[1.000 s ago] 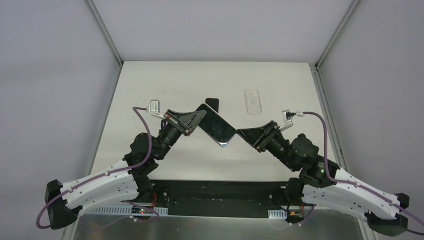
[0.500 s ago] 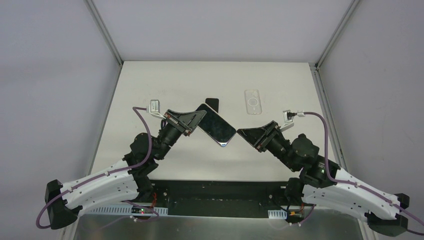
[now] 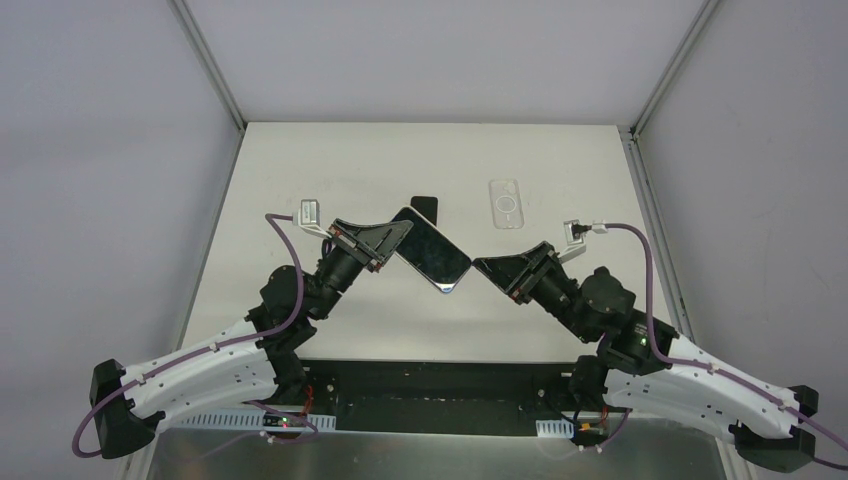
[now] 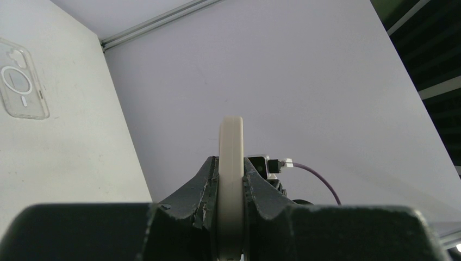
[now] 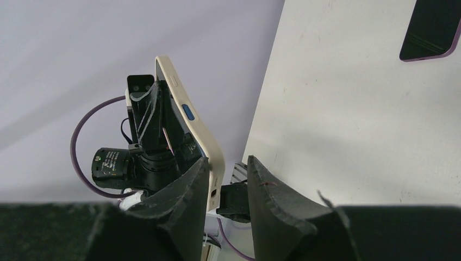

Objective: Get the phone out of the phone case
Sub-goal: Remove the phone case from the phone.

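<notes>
Phone (image 3: 432, 250) in its cream case (image 4: 230, 152), clamped edge-on above the table (image 3: 330, 160) by the left gripper (image 3: 398, 232).
Right gripper (image 3: 482, 266) sat just beside the phone's lower corner, fingers slightly parted (holding nothing). A clear case (image 3: 506, 203) and a dark handset (image 3: 426, 205) lay on the table beyond.

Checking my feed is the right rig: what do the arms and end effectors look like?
Left arm and right arm: white shells, black joints. Purple cables run to pale wrist plugs. Left end effector and right end effector: black, two wedge-shaped fingers each.
</notes>
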{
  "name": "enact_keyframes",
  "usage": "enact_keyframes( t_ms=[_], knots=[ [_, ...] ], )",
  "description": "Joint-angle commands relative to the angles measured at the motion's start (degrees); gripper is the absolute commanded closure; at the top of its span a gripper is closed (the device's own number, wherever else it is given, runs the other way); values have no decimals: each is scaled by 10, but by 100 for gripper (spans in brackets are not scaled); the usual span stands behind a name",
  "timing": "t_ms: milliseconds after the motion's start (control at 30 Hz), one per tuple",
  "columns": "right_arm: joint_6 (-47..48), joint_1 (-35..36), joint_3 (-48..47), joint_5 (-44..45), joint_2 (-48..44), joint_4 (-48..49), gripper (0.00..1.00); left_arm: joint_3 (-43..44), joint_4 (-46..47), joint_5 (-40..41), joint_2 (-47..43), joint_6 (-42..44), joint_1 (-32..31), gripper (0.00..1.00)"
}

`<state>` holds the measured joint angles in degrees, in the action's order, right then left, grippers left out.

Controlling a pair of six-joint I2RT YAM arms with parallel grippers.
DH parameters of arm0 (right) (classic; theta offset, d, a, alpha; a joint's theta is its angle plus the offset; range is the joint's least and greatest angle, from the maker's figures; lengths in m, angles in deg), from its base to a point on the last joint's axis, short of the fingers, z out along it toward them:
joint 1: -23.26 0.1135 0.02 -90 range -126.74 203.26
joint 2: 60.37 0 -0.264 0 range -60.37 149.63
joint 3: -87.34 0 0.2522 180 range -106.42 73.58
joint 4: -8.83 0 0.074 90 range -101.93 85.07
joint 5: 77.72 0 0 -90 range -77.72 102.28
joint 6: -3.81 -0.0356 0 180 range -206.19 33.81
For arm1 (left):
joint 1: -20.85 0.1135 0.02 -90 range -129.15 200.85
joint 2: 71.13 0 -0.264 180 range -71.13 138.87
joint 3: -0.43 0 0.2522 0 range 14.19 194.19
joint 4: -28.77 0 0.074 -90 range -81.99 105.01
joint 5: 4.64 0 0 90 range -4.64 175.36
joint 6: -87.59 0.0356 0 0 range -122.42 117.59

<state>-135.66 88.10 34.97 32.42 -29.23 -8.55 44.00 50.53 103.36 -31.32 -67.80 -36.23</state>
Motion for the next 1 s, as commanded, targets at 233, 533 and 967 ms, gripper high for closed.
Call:
enact_keyframes(
  t_ms=[233, 533, 967],
  knots=[
    [-12, -2, -6, 2, 26, 8, 68, 33, 67, -26, -6, -22, -7, 100],
    [-25, -5, 1, 9, 23, -4, 66, 33, 67, -19, -14, -15, -7, 100],
    [-27, -5, 3, 9, -8, -7, 60, 25, 67, -8, -12, -9, -7, 100]
  ],
)
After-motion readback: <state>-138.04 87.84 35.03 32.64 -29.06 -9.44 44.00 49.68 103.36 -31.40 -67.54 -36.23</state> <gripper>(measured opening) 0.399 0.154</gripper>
